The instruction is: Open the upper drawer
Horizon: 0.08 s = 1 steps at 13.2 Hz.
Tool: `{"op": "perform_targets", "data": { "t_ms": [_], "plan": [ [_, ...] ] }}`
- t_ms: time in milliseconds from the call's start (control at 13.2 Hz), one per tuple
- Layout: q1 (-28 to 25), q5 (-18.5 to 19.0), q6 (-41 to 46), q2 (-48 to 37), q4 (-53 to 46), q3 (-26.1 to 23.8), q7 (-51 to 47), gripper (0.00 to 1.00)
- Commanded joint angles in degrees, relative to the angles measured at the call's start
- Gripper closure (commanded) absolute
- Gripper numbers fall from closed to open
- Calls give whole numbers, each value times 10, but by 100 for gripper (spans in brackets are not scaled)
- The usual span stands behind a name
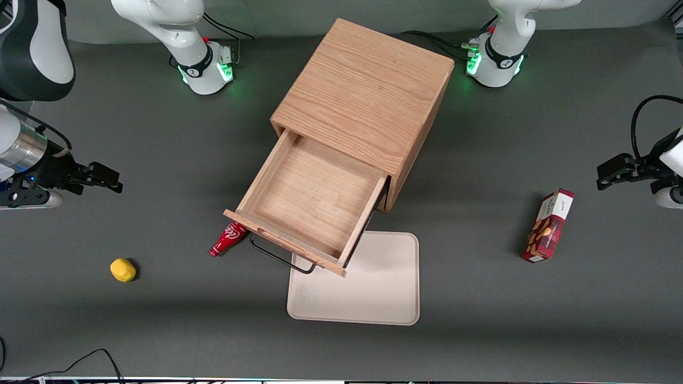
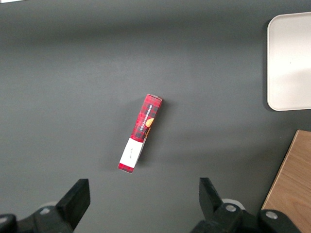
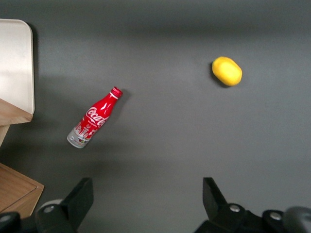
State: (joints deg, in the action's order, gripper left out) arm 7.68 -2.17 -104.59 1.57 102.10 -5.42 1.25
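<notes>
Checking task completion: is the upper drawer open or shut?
Open: the upper drawer is pulled well out, its bare inside showing. The gripper, open, hangs apart from it.

My right arm is drawn back toward its own end of the counter, forearm roughly level, wrist turned so its camera looks straight down. My end effector [image 1: 109, 181] hangs above the counter, touching nothing and holding nothing. Its two black fingers [image 3: 80, 196] stand wide apart, with bare counter surface visible in the gap between them.
</notes>
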Motion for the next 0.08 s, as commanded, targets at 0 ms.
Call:
{"op": "perform_targets", "data": {
  "t_ms": [0],
  "plan": [
    [-18,-1,24,13,-34,3,-24,0]
  ]
}}
